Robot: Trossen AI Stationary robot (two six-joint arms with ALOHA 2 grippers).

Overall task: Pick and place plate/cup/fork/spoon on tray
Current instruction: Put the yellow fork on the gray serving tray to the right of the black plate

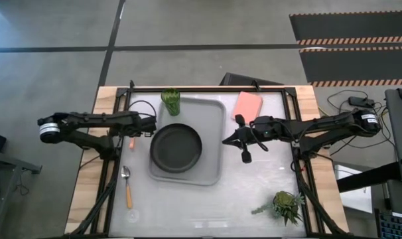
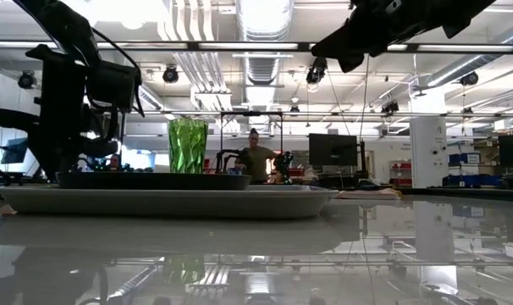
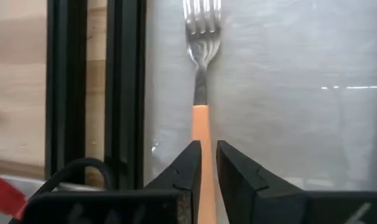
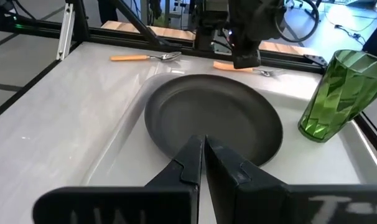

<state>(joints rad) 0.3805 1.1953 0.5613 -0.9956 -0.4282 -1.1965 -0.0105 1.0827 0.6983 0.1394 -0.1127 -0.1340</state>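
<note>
The left gripper (image 3: pixel 204 163) is closing its fingers on the orange handle of the fork (image 3: pixel 201 93), lying on the table just left of the tray (image 1: pixel 211 109). The plate (image 1: pixel 176 147) and cup (image 1: pixel 170 101) are sitting on the tray. The right gripper (image 4: pixel 203 155), fingers together, is hovering beside the tray's right edge. The spoon (image 1: pixel 127 184) is lying on the table.

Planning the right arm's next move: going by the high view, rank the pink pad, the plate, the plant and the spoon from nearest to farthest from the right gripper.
1. Pink pad, just behind the right gripper.
2. Plate, on the tray alongside.
3. Plant, near front edge.
4. Spoon, beyond the tray.
</note>
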